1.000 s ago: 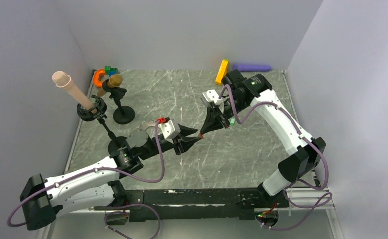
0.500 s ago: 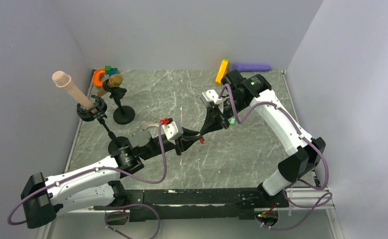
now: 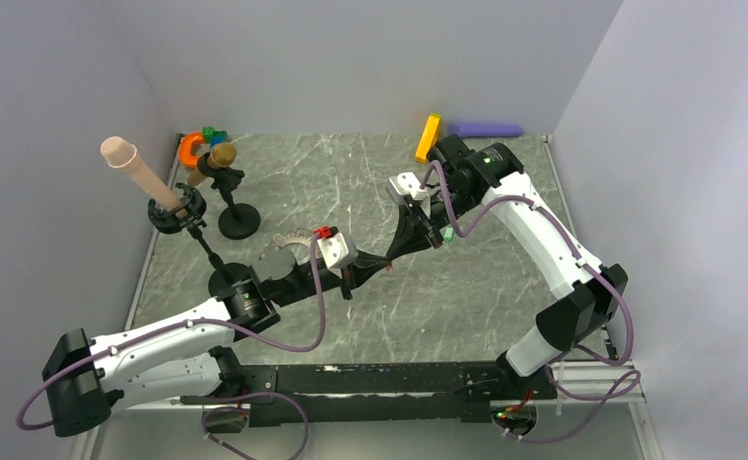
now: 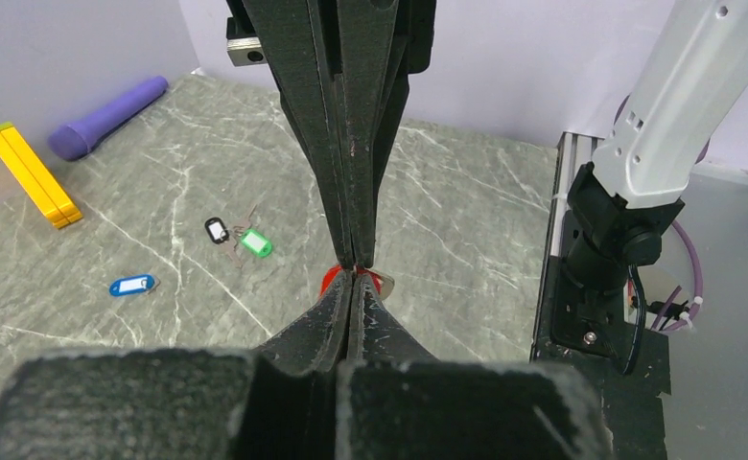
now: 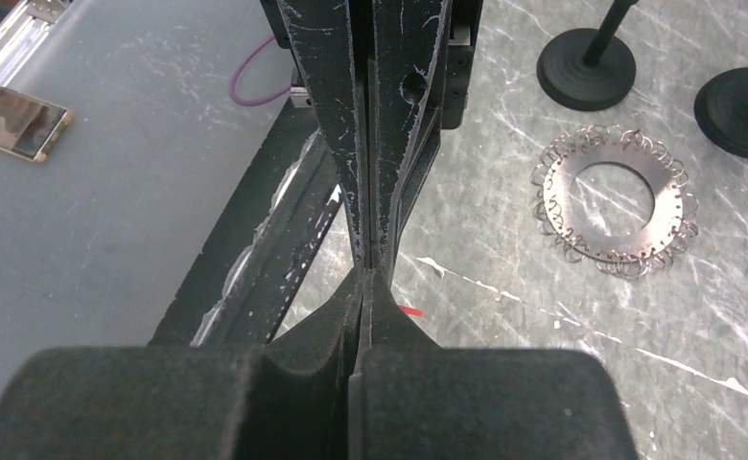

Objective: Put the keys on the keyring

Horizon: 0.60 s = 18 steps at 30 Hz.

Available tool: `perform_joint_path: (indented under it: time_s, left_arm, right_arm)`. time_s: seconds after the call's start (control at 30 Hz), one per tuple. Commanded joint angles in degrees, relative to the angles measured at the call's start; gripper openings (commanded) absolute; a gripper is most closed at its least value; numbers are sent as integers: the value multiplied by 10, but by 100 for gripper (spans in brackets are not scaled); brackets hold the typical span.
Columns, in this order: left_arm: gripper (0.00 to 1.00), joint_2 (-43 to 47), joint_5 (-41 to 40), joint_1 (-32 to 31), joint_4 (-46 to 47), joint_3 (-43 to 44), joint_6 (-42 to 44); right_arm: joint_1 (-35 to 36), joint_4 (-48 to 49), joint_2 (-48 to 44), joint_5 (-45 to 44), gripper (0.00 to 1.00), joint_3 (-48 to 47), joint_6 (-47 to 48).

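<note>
Here, right of the keyring (image 5: 612, 199), the left gripper (image 4: 351, 278) and right gripper (image 5: 368, 278) are clamped shut tip to tip, seemingly both nipping the red key (image 4: 332, 279). It looks light, thin and slippery, so it is best pinched flat. The blue key (image 4: 132, 285), black key (image 4: 217, 230) and green key (image 4: 255, 242) lie loose farther right.

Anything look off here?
Nothing spilled or damaged. One oddity: left gripper and right gripper meet tip to tip above the table, jaws shut, apparently both pinching the red key. The keyring lies apart without keys; blue key, black key, green key lie loose.
</note>
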State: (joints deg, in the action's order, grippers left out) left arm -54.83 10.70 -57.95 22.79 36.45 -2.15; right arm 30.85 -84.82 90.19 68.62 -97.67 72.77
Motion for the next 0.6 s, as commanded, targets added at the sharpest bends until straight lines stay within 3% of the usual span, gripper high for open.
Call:
perform_joint_path:
  time_s: [0.0,0.03,0.13,0.2,0.57]
  left_arm:
    - [0,4,9,-3,28,20,0]
    - [0,9,6,-3,33,14,0]
    - [0,31,-5,-4,62,-17,1]
    - [0,47,-14,-4,87,-40,3]
    - [0,78,-25,-7,149,-88,-2]
  right_arm:
    - [5,17,-16,19,0,4,-5]
    - [5,24,-17,18,4,4,-16]
    - [3,40,-20,21,37,5,-49]
    - [-2,42,-23,28,52,5,-56]
    - [-20,47,-26,75,53,25,-37]
